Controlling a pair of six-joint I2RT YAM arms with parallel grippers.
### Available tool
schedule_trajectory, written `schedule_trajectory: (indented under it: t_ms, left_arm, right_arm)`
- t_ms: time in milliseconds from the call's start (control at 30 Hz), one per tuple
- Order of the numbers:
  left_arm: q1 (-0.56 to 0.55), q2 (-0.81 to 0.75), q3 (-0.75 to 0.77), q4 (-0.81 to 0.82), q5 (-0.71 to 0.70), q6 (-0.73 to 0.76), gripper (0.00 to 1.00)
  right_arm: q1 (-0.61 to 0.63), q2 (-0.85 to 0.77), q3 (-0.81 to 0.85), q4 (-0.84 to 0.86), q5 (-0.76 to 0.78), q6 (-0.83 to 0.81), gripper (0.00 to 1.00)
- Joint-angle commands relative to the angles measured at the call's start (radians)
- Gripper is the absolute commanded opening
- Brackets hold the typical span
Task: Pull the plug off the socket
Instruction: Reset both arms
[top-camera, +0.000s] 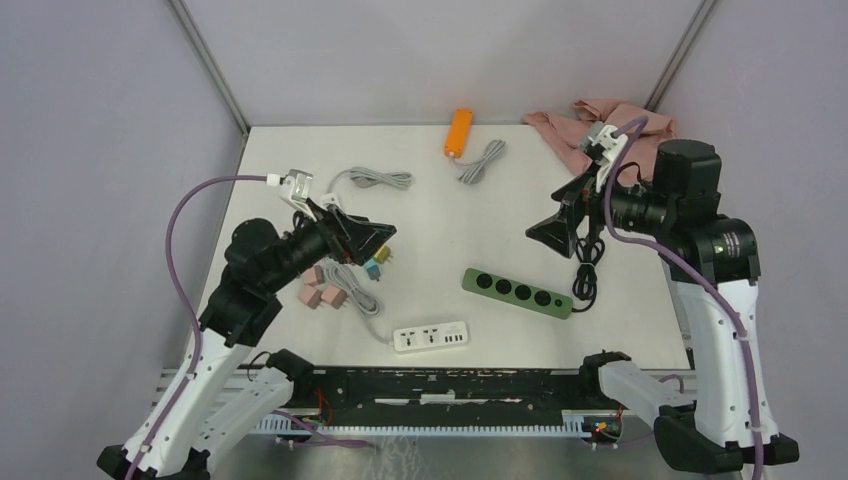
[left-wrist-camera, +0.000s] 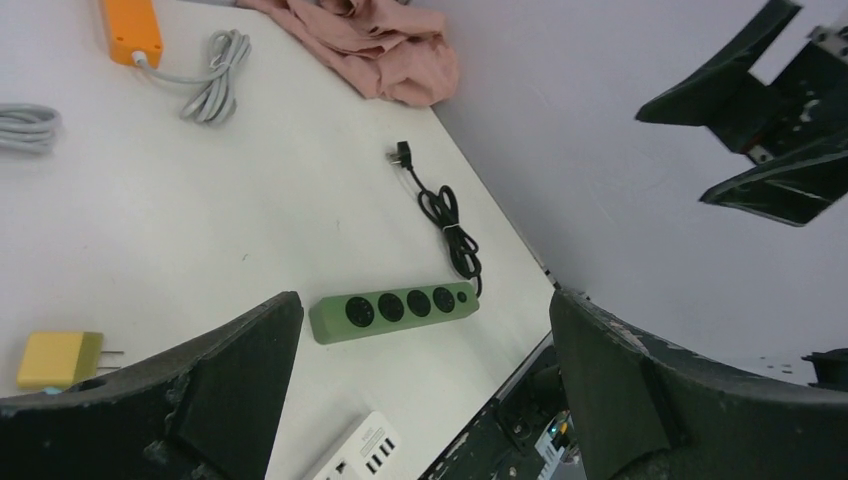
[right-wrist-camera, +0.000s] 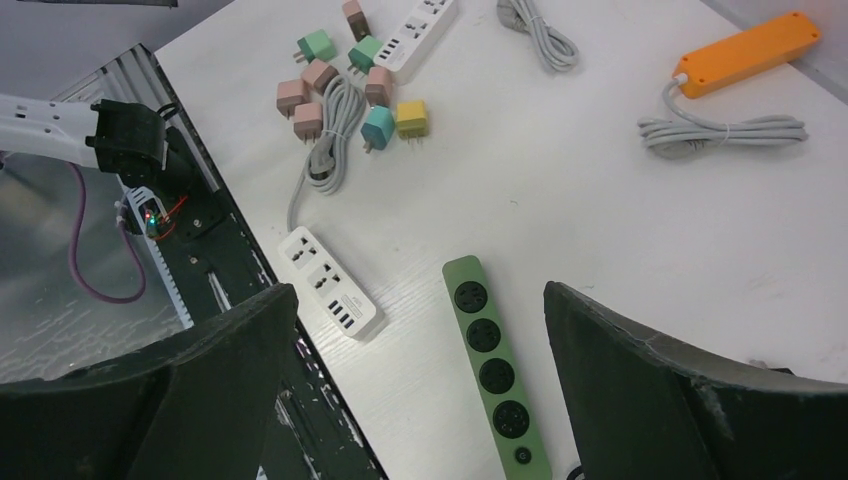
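Right gripper (top-camera: 548, 222): fingers apart, empty, the nearer arm. Green power strip (top-camera: 516, 292) lies below it toward the near edge, long axis left-to-right, sockets bare. Left gripper (top-camera: 383, 242): apart, empty; loose adapter plugs (top-camera: 322, 290) beside it.

Saw a dark green socket strip (top-camera: 517, 293) with black holes and a black cord (top-camera: 586, 262), a white strip (top-camera: 431, 337), an orange strip (top-camera: 458, 131) with grey cable (top-camera: 482, 160), a pink cloth (top-camera: 575, 128), and pink, teal, yellow and mint adapters (right-wrist-camera: 377, 125), all on a white counter (top-camera: 440, 215).
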Motion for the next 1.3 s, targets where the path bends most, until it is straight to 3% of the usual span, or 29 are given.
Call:
schedule_trajectory:
  t_ms: [0,300,1267]
  left_arm:
    - [-0.003,0.017,0.102,-0.074,-0.022,0.09,0.99]
    - [-0.002,0.014,0.172,-0.089,-0.023,0.108,0.99]
    - [-0.002,0.014,0.133,-0.075,0.011,0.13,0.99]
  right_arm:
    - [-0.005,-0.013,0.102,-0.073,0.08,0.025,1.0]
    - [-0.041,-0.051,0.175,-0.04,0.191,0.211,1.0]
    - [-0.047,-0.1,0.08,-0.007,0.228,0.182,0.99]
